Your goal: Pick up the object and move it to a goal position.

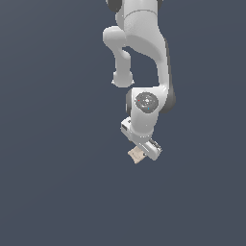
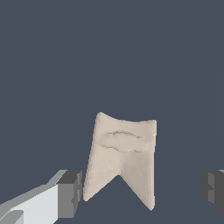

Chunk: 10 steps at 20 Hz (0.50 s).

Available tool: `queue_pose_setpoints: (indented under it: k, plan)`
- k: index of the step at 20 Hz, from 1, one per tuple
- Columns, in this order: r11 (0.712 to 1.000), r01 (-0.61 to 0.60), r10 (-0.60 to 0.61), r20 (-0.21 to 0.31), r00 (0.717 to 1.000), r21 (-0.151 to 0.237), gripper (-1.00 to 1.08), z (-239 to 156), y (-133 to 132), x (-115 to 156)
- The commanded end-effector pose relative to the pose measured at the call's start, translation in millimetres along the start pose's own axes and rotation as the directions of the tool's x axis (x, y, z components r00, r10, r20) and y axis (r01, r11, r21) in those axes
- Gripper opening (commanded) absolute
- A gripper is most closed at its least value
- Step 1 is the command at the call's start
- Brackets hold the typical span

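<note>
A single white arm (image 1: 144, 57) is seen in the exterior view, reaching down from the top of the frame over a plain dark grey-blue bench (image 1: 53, 182). The gripper (image 1: 144, 154) is found at the arm's lower end, tilted toward the exterior view's right, and the object (image 1: 136, 154), a small beige angular block, is seen just at its tip, partly hidden by the white housing.

In the wrist view the object (image 2: 122, 153) is shown between the two dark grey fingers (image 2: 70, 192), with a deep V-shaped notch cut into one edge and a faint raised ridge across its face. The jaws are spread wide: one finger lies just beside the block, though whether contact is made cannot be told, while the other finger (image 2: 213, 189) is set well apart from it, with bare surface between. The block is therefore not gripped

Whether the block rests flat on the bench cannot be told from either view, as no shadow is rendered under it
</note>
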<state>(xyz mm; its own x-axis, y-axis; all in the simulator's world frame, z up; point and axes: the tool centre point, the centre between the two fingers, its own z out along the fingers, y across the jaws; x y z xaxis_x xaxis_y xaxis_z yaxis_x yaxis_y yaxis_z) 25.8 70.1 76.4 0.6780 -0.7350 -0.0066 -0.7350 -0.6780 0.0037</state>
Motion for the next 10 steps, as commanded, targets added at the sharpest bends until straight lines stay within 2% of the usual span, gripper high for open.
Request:
queue_pose_setpoints:
  k: [1, 10]
  plan:
    - [0.999, -0.048, 0.048, -0.002, 0.999, 0.002, 1.0, 4.6, -2.8, -1.1]
    - [0.991, -0.136, 0.136, -0.006, 0.991, 0.004, 1.0, 13.6, -8.0, -3.8]
